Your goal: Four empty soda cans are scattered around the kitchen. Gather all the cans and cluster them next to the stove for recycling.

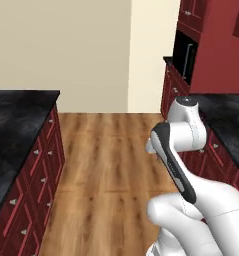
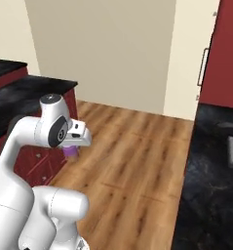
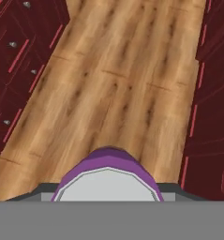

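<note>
Purple can (image 3: 108,172) sits at 6 o'clock, our fingers clamped on its sides; we judge it light, thin-walled, slippery, easily dented.

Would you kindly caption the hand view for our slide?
Gripper carrying a purple soda can above the wood floor between dark red cabinets.
</note>
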{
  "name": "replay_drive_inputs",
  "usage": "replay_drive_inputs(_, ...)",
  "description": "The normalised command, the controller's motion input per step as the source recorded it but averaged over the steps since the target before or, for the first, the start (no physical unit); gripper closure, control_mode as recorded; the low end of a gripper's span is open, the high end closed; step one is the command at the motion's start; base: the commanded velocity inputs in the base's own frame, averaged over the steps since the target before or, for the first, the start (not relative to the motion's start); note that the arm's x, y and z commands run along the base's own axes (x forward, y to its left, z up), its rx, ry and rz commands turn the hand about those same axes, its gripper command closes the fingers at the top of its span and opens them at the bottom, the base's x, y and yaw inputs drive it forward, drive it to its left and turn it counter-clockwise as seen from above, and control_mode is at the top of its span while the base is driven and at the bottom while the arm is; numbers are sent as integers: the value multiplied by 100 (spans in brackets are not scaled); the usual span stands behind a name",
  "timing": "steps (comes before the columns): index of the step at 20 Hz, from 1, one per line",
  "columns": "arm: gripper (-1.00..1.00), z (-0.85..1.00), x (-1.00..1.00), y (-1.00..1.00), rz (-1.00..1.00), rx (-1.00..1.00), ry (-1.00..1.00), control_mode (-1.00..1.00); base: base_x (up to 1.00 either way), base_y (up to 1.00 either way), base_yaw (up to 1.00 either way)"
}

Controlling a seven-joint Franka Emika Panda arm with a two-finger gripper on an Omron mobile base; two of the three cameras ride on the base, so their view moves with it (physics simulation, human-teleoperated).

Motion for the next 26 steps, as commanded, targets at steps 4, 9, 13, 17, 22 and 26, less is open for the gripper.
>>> replay_drive_inputs(4, 100, 0, 0, 0, 0, 0, 0, 100, 0, 18, 46)
replay_drive_inputs(9, 100, 0, 0, 0, 0, 0, 0, 100, -9, 19, 46)
replay_drive_inputs(13, 100, 0, 0, 0, 0, 0, 0, 100, -9, 22, 46)
replay_drive_inputs(17, 100, 0, 0, 0, 0, 0, 0, 100, 4, 30, 41)
replay_drive_inputs(22, 100, 0, 0, 0, 0, 0, 0, 100, 24, 26, 37)
replay_drive_inputs(26, 100, 0, 0, 0, 0, 0, 0, 100, 52, 16, 32)
